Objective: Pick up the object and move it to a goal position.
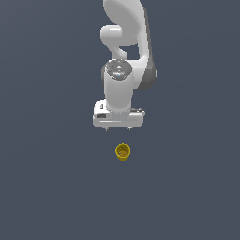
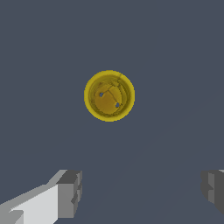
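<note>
Wrist view, yellow cup (image 2: 109, 95) upright, marked inside, fingers (image 2: 70, 194) spread, apart from it

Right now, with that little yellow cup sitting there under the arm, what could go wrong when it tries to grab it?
1. The cup is not between the open fingers in the wrist view; coming straight down might miss it or clip its rim.
2. It is small, stands upright and seems to narrow toward the base, so a nudge from one finger could tip it or roll it away.
3. Closing on sloped sides, the fingers might let it slip out.
</note>
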Controlling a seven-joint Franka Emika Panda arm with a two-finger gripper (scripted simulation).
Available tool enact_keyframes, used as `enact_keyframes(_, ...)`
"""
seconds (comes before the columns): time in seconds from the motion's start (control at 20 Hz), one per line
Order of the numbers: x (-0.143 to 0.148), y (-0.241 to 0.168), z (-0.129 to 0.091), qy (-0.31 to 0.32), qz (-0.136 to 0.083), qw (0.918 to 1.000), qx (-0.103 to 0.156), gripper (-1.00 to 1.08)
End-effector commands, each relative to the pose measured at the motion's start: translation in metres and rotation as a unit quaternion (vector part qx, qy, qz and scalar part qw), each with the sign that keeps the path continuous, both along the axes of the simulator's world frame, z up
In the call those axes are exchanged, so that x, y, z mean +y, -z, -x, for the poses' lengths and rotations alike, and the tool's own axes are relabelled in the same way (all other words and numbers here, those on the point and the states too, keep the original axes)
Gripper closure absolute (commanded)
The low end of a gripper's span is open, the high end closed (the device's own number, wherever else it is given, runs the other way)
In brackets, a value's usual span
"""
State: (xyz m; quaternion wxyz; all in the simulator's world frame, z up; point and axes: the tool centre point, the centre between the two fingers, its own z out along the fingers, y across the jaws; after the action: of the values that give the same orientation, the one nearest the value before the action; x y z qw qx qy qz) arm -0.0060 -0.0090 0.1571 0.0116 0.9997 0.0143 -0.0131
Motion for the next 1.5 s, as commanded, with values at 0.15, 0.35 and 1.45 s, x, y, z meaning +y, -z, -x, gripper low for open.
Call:
enact_keyframes(0.15,0.002,0.0,-0.001,-0.005,0.001,1.0,0.0,-0.92)
enact_keyframes(0.35,0.003,0.003,-0.006,-0.018,0.0,0.9998,-0.001,-0.92)
enact_keyframes(1.45,0.023,0.058,-0.064,-0.193,-0.013,0.9811,-0.01,-0.92)
